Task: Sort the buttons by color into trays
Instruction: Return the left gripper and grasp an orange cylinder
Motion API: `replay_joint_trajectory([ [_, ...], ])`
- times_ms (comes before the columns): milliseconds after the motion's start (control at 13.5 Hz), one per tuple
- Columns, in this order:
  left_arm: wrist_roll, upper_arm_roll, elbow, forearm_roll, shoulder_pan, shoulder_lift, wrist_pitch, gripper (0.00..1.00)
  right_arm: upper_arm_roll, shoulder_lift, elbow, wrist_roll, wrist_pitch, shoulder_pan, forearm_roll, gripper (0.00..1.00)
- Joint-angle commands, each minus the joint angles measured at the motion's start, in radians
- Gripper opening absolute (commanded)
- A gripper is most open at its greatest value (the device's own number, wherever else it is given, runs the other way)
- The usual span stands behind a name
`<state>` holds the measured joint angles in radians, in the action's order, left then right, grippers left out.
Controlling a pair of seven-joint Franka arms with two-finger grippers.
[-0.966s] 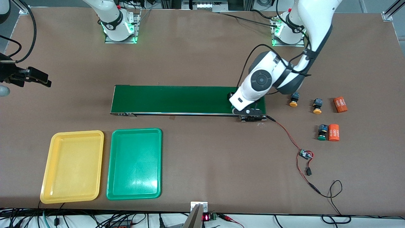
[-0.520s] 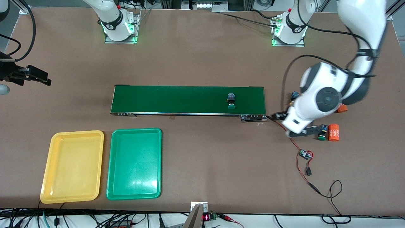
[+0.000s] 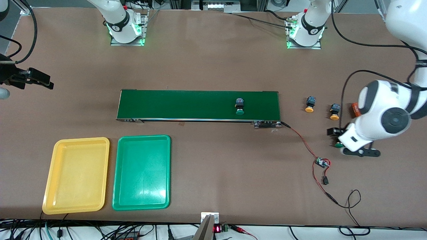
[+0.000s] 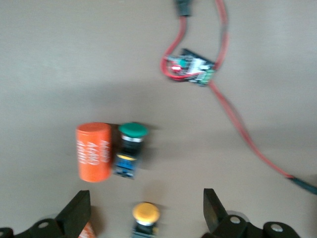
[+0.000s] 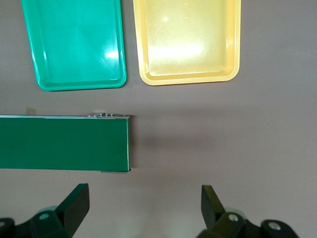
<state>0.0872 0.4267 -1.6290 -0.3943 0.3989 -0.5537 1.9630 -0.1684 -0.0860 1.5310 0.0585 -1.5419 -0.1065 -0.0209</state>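
One green button [image 3: 239, 107] sits on the dark-green conveyor belt [image 3: 186, 105]. Two yellow buttons [image 3: 310, 104] [image 3: 334, 111] stand off the belt toward the left arm's end. My left gripper [image 3: 350, 142] hangs open and empty over the second green button [image 4: 130, 148] and the orange cylinder [image 4: 93, 151] beside it. One yellow button [image 4: 145, 215] shows on the table below its spread fingers [image 4: 77, 214]. My right gripper [image 5: 146, 208] waits open and empty over the table past the belt's other end. The yellow tray [image 3: 76, 139] and green tray [image 3: 144, 136] lie empty, nearer the camera.
A second orange cylinder [image 3: 355, 108] is half hidden by the left arm. A red wire runs from the belt's end to a small circuit board [image 3: 322, 162] and on toward the table's front edge.
The left arm swung from the belt out over the buttons at its own end. The green button it left on the belt has drifted toward the right arm's end. The right arm has barely moved.
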Motion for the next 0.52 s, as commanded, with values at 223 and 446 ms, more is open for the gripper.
replay_joint_trajectory([
  [223, -0.216, 0.017, 0.077, -0.064, 0.144, -0.15, 0.109, 0.92, 0.003, 0.019, 0.005, 0.003, 0.013, 0.002, 0.004, 1.0],
  [446, -0.268, 0.017, 0.051, -0.066, 0.184, -0.186, 0.178, 0.92, 0.003, 0.02, 0.006, 0.003, 0.014, 0.002, 0.004, 1.0],
])
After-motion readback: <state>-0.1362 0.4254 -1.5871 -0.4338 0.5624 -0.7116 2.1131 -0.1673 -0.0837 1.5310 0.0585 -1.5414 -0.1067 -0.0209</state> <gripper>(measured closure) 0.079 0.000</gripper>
